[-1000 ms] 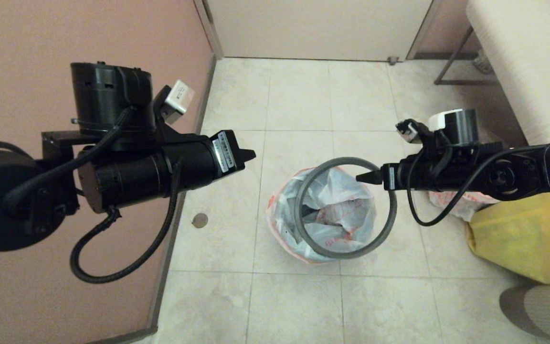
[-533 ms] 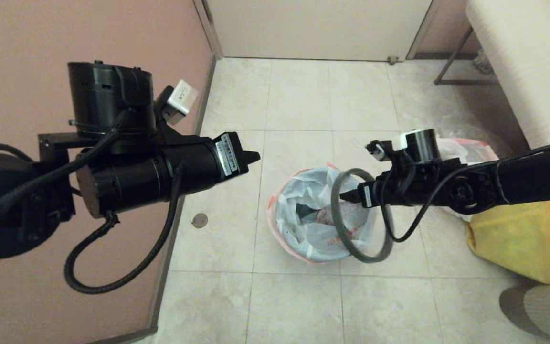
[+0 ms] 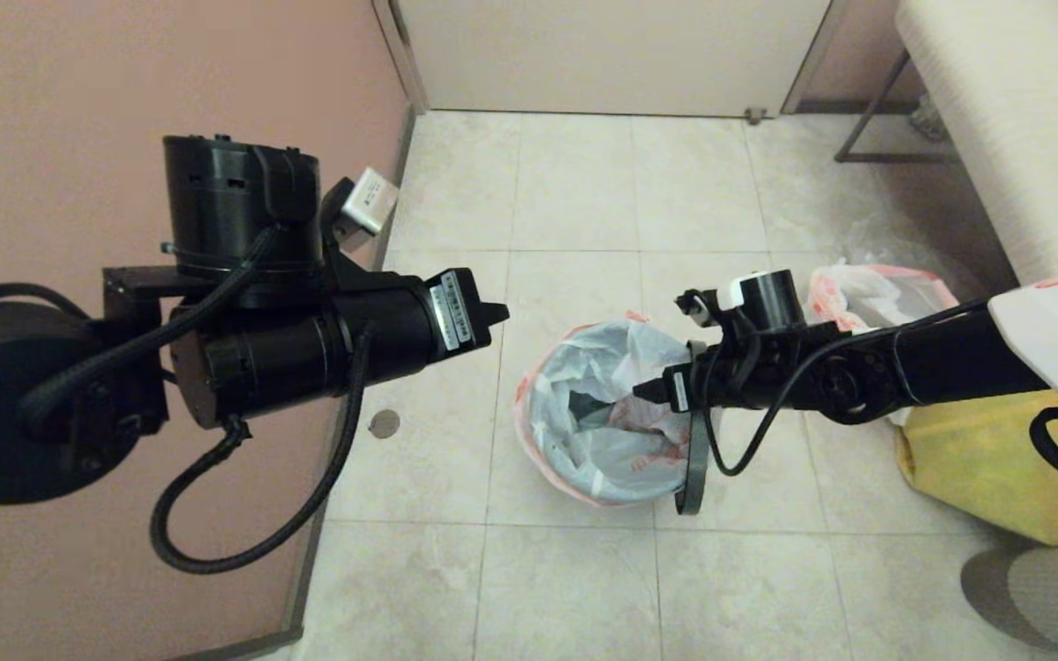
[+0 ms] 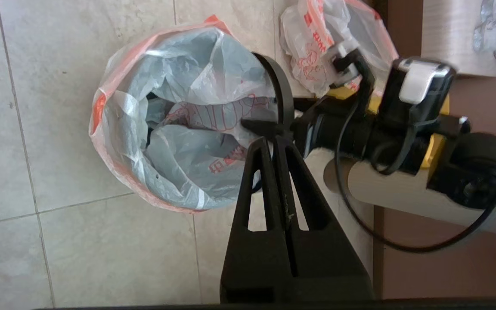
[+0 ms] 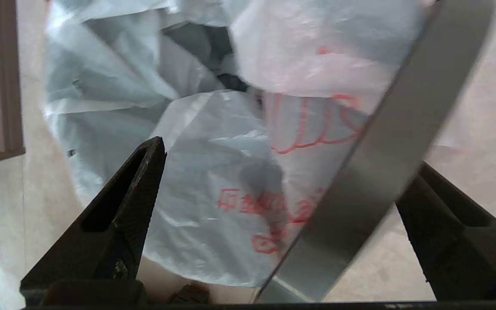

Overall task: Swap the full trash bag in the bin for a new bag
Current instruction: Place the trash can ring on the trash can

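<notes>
Reaching over the bin (image 3: 604,491), we are keeping the right gripper (image 3: 647,389) spread wide, the grey hoop (image 3: 692,459) hanging loose on it, standing on edge at the bin's right side. The left gripper (image 3: 492,314), jaws shut and empty, is hovering to the left. A white bag (image 3: 598,418) is lining the bin; another bag (image 3: 878,294) is lying far right. Seating the hoop appears left.

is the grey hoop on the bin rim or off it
Off. The grey hoop hangs nearly on edge over the right claw, beside the bagged bin, not seated around its rim.
</notes>
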Controlling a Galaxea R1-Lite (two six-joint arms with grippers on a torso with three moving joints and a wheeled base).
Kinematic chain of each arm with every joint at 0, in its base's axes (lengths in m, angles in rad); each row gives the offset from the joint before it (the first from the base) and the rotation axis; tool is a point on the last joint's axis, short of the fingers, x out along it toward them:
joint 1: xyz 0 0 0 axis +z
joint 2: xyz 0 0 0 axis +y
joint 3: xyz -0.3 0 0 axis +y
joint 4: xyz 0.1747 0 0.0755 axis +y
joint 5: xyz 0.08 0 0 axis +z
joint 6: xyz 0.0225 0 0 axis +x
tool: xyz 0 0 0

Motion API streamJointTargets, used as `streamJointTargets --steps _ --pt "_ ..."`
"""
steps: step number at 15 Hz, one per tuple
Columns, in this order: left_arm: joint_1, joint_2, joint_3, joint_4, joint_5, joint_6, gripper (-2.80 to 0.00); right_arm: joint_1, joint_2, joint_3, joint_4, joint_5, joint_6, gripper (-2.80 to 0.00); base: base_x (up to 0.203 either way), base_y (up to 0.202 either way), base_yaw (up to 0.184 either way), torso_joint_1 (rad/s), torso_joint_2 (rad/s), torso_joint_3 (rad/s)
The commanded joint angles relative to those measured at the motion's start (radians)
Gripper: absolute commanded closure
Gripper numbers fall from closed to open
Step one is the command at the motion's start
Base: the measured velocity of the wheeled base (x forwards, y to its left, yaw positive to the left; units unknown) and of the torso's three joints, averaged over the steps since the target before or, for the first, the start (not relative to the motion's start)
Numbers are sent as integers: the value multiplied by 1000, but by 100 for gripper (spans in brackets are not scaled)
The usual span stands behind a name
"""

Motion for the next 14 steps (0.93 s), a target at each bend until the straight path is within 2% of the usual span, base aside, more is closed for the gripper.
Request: streamJointTargets --steps 1,5,8,11,14 --pt "0 4 1 -2 0 -3 0 -5 -8 -1 -1 -3 -2 -280 0 0 0 0 0 0" --pt "0 20 1 -2 1 -1 0 -20 -113 69 0 11 19 -280 0 0 0 0 0 0" --pt "-5 25 1 -2 1 -1 0 -25 -130 129 41 175 31 -280 0 0 0 0 0 0" --pt "-3 22 1 -2 3 -1 0 -20 -17 82 161 184 -69 -280 0 0 0 0 0 0" --pt "1 17 -2 -2 3 -1 0 -16 -10 58 169 178 -39 -280 0 0 0 0 0 0"
